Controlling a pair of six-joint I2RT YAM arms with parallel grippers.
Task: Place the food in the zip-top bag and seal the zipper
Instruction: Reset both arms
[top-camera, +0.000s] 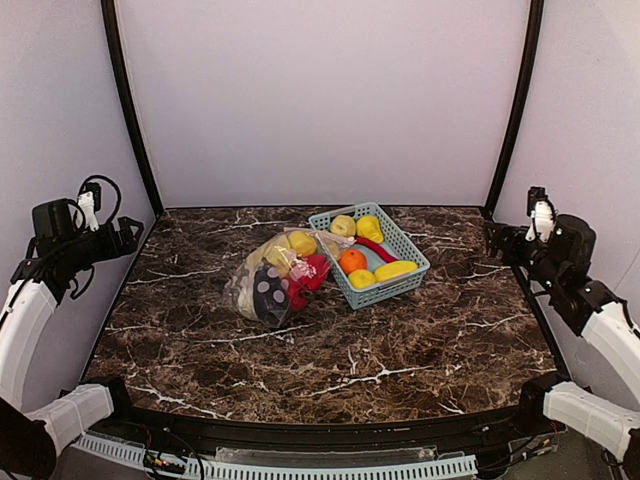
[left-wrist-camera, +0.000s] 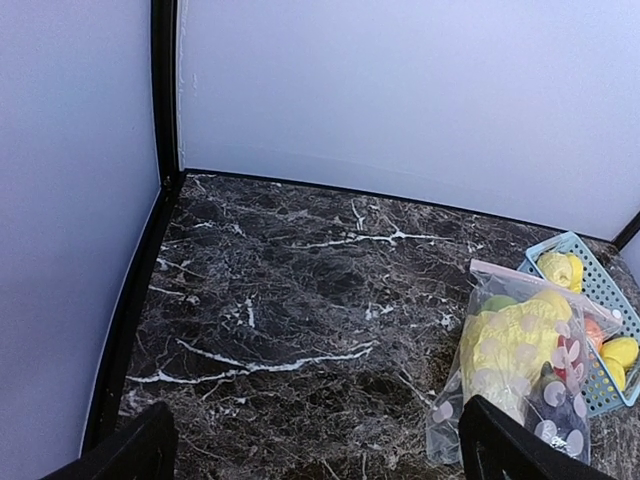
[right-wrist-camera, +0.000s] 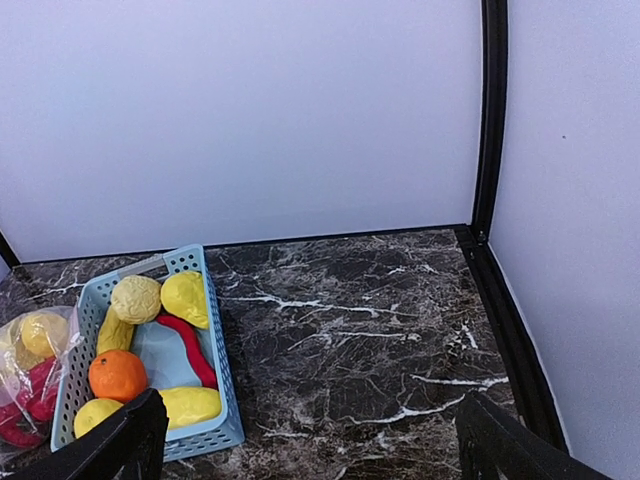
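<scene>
Your left gripper (left-wrist-camera: 318, 445) and right gripper (right-wrist-camera: 310, 440) gape empty (well apart); clear white-dotted plastic bag (top-camera: 262, 290) lies beside light blue slatted basket (top-camera: 395, 288).

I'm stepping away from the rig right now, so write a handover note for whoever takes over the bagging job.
Left gripper: open, empty, off at the table's left side.
Right gripper: open, empty, at the right side.
Zip-top bag lies left of the basket, holding the cabbage, eggplant and more.
Orange and other pieces sit in the basket.
Left to do: bag those, then seal the zipper; I can't tell whether it's shut.
</scene>
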